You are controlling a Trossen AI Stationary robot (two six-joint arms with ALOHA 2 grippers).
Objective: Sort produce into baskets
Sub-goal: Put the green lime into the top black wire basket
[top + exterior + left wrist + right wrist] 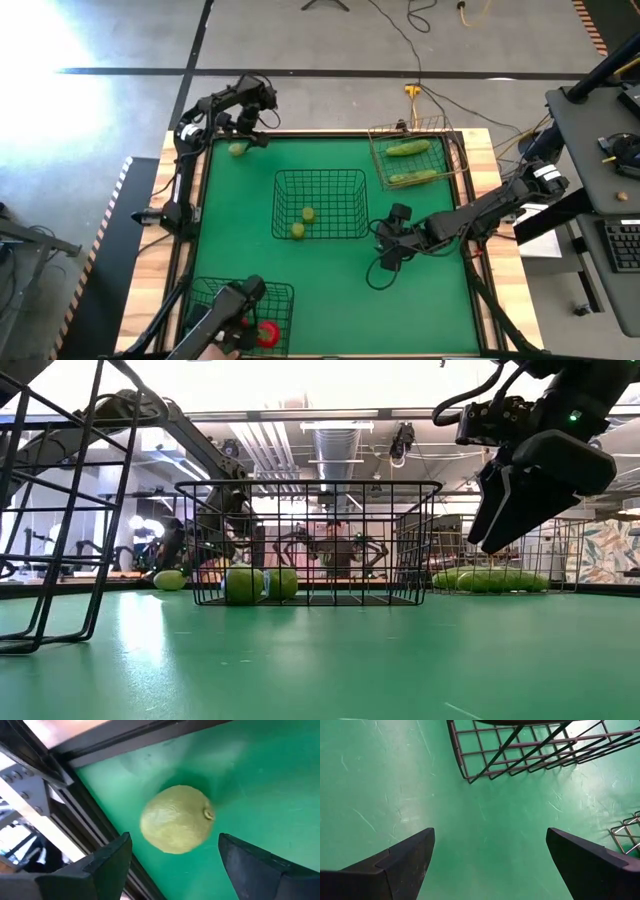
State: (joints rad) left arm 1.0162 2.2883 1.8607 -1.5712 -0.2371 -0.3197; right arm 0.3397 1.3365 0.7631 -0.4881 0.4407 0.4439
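Green table (330, 270): left tool (172, 865) straddles yellow-green fruit (176, 819).

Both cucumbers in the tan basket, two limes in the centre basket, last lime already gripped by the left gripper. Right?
Not gripped. In the left wrist view the left gripper is open, fingers either side of the lime, which lies on the mat. Cucumbers in the tan basket and two limes in the centre basket are right.

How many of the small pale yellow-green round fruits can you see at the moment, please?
3. Two lie inside the dark wire basket at the table's middle. The third sits on the green mat in the far left corner, between the open left gripper's fingers.
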